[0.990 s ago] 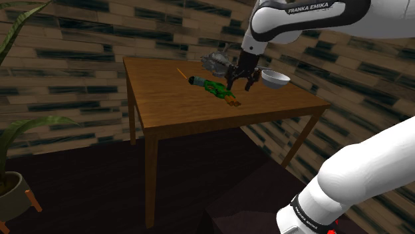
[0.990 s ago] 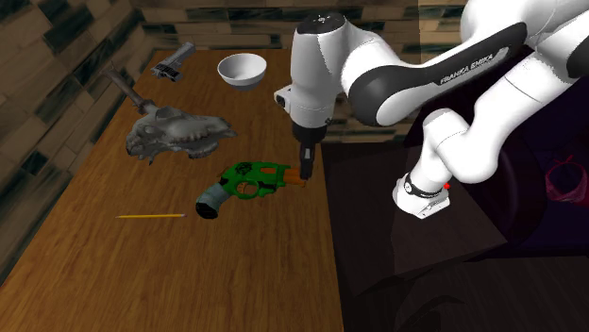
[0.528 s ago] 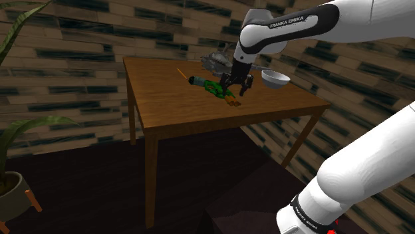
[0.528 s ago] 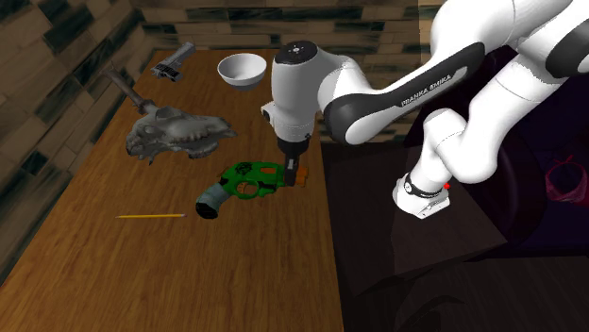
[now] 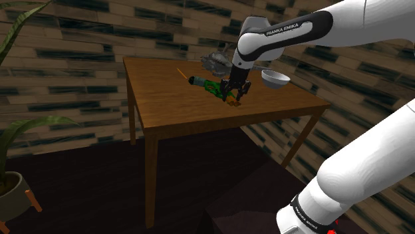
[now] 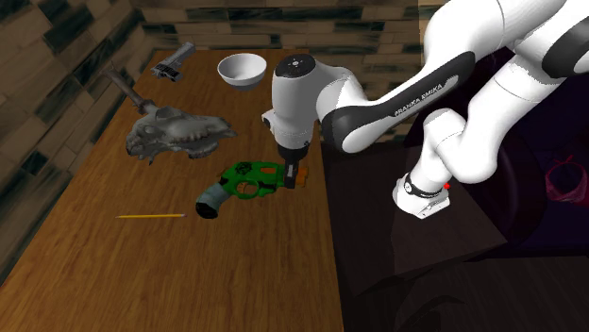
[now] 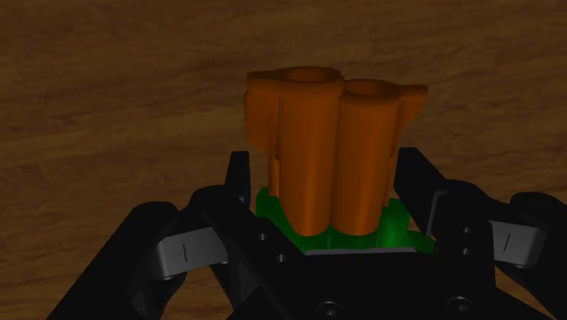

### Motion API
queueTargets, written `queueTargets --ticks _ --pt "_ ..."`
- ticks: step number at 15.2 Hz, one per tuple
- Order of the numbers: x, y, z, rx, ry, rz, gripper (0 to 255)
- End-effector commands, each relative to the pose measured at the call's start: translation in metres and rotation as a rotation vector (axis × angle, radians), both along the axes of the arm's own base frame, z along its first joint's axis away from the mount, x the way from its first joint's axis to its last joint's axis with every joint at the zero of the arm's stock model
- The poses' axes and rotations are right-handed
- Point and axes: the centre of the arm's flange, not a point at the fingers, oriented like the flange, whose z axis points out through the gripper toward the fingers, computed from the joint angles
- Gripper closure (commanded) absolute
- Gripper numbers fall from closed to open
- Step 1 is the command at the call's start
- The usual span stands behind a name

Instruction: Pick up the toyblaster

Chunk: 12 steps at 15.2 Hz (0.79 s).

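The black gripper (image 7: 350,247) is open around just the orange end of the green toy blaster (image 6: 247,179), so the toy could tip and slip out.

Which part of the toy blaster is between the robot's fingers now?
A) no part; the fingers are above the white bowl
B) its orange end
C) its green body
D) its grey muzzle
B: in the wrist view the orange end of the toy blaster stands between the fingers, which are apart on either side of it.
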Motion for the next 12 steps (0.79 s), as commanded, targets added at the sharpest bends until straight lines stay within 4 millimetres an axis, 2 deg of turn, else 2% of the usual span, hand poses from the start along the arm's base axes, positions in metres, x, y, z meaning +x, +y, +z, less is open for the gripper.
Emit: queueTargets --ticks 1,7,12 --pt "0.000 0.000 0.000 0.000 0.000 0.000 255" --pt "0.000 0.000 -0.001 0.000 0.000 0.000 255" --pt "0.000 0.000 0.026 0.000 0.000 0.000 255"
